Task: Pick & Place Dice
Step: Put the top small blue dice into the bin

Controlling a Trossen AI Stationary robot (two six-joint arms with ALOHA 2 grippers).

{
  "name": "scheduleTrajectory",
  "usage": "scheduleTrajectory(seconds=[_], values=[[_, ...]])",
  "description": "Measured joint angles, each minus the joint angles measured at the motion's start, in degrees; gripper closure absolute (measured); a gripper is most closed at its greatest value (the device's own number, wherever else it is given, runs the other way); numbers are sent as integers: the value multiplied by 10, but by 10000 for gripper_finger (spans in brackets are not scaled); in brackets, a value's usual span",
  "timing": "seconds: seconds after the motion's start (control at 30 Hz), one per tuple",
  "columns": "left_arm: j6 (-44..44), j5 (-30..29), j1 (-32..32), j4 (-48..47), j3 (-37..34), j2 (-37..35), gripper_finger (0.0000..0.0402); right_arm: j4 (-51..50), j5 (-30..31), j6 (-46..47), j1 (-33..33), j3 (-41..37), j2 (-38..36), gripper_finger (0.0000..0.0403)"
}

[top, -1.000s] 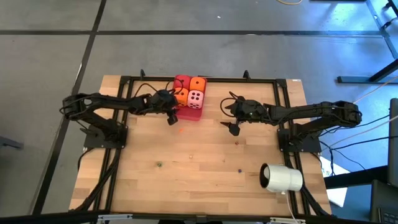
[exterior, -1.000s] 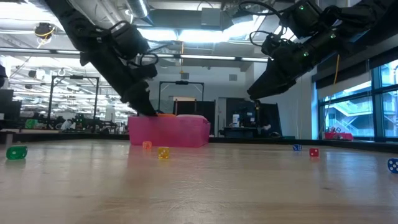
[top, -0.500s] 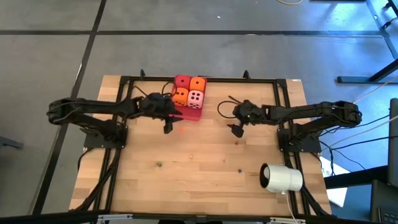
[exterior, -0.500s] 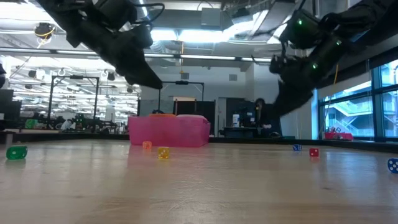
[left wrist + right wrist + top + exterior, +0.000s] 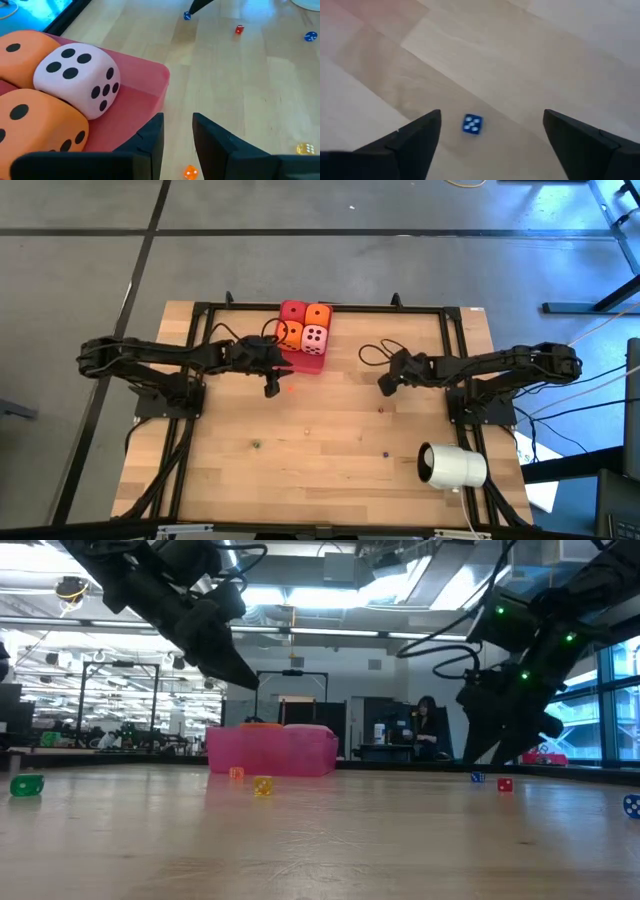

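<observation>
The four big dice [image 5: 304, 330] are sitting together in the pink tray [image 5: 309, 364] while the left gripper [image 5: 176, 135] is hovering just beside it, narrowly parted and empty, and the right gripper [image 5: 490, 132], wide open and empty, is framing a small blue die [image 5: 472, 124] (seemingly its next pick, needing only to close).

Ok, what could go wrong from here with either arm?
1. The small blue die lies off-centre between the right gripper's wide-open jaws, nearer one finger. Closing could knock it away rather than trap it.
2. The left gripper, jaws nearly together, hangs right beside the pink tray's corner, near a small orange die. Going down, it might catch the rim and shift the large dice.
</observation>
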Motion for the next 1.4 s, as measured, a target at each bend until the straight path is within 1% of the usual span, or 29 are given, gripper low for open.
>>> scheduleTrajectory(seconds=[0.13, 0.3, 0.43, 0.6, 0.93, 1.07, 1.2, 1.33, 1.4], values=[[-1, 0, 0, -1, 0, 0, 309, 23, 8, 22, 11, 0, 11, 98], [0, 0, 0, -1, 0, 0, 311, 29, 1, 52, 28, 0, 53, 158], [-1, 0, 0, -4, 0, 0, 311, 31, 25, 78, 43, 2, 83, 202], [-1, 0, 0, -4, 0, 0, 311, 48, 59, 91, 64, 0, 93, 247], [-1, 0, 0, -6, 0, 0, 316, 63, 53, 93, 70, -1, 93, 324], [0, 0, 0, -8, 0, 0, 318, 73, 49, 86, 70, -1, 93, 342], [0, 0, 0, -17, 0, 0, 321, 100, 30, 69, 70, -1, 94, 341], [1, 0, 0, -17, 0, 0, 324, 155, 20, 45, 71, -1, 94, 331], [0, 0, 0, -16, 0, 0, 325, 211, 16, 14, 71, -1, 94, 331]])
